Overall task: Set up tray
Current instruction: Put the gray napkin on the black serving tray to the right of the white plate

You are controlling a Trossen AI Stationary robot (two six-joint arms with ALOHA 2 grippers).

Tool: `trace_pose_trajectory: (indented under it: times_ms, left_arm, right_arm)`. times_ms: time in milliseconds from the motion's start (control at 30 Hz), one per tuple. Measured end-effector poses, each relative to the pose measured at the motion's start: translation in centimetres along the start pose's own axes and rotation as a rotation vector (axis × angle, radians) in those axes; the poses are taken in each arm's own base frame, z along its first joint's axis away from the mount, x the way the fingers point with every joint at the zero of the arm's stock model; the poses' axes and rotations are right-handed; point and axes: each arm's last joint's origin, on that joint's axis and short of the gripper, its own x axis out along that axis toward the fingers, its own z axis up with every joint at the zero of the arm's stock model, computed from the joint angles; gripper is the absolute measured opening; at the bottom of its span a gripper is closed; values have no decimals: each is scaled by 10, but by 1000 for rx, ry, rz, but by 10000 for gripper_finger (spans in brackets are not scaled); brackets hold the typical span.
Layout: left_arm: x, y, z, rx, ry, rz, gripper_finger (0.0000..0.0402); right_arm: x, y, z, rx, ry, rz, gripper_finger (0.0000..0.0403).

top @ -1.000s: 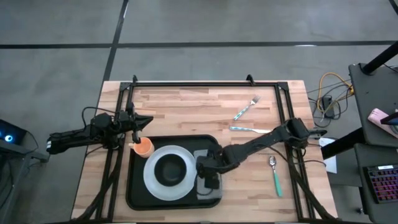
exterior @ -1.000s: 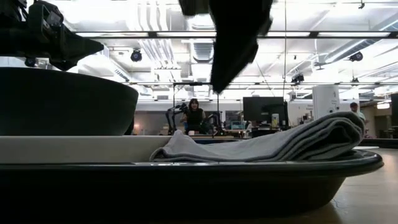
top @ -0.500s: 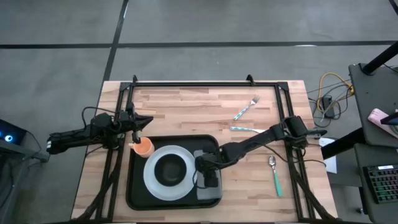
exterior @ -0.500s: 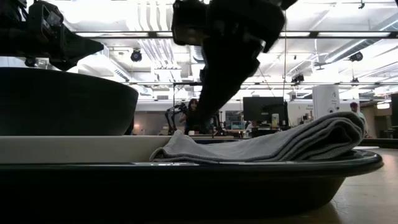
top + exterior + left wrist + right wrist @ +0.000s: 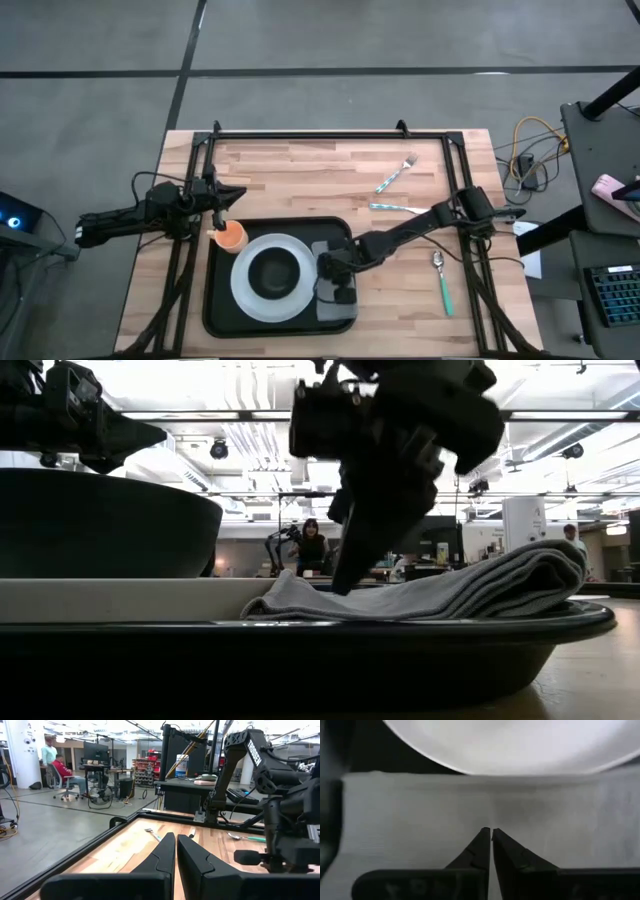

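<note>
Tray sits at surface front, w/ plate, bowl, orange cup and napkin on it. Right claw closed, empty, over napkin; left claw closed by cup. Left to do, I'd judge: fork, knife, spoon, all on surface.
</note>
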Motion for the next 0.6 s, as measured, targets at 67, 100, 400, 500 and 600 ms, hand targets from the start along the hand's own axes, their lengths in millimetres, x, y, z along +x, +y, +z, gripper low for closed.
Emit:
trace_pose_trajectory:
  times_ms: [67, 100, 400, 500, 600]
  left_arm:
    - [0, 0, 0, 0, 0, 0, 0]
    - [0, 0, 0, 0, 0, 0, 0]
    - [0, 0, 0, 0, 0, 0, 0]
    - [0, 0, 0, 0, 0, 0, 0]
    - [0, 0, 0, 0, 0, 0, 0]
  right_arm:
    - [1, -3, -1, 27, 6, -5, 9]
    - [1, -5, -1, 31, 5, -6, 9]
    - [8, -19, -4, 91, -54, -5, 8]
    - [10, -26, -7, 126, -44, -15, 8]
    - [10, -32, -7, 139, -45, -22, 8]
